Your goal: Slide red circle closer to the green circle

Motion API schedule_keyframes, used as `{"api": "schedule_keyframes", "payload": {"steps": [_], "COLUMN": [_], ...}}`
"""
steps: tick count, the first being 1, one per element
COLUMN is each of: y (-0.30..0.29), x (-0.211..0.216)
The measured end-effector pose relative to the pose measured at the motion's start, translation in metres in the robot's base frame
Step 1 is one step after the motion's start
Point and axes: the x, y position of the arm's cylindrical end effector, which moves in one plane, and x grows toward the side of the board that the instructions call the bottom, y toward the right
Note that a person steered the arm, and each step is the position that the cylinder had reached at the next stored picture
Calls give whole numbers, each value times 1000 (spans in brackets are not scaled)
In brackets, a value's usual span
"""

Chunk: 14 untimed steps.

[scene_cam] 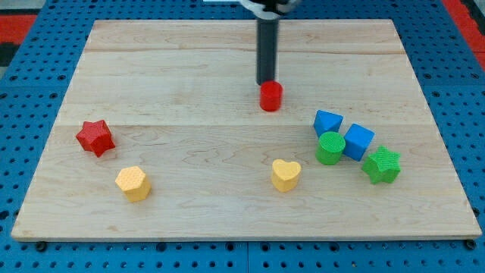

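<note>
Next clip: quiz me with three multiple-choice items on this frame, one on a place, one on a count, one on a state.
1. Where is my tip relative to the red circle?
A. just above it in the view
B. at its left
C. far below it

2. How many blue blocks are on the board?
A. one
B. two
C. three

3. The green circle is
A. alone
B. touching a blue block
C. stacked on the green star

Key: 1 A, the rod ends at the circle's top edge. 2 B, one blue block above the green circle and another at its right. 3 B, both blue blocks press against it, while the green star sits farther right.
</note>
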Motion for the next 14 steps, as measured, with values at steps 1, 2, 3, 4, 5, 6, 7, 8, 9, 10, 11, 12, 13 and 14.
{"api": "schedule_keyframes", "payload": {"steps": [1,2,3,4,5,6,7,8,9,10,11,12,13,14], "y": [39,76,72,48,30,29,22,-4,-7,7,17,15,15,18], "x": [36,70,70,53,32,22,22,20,27,44,51,51,57,61]}}
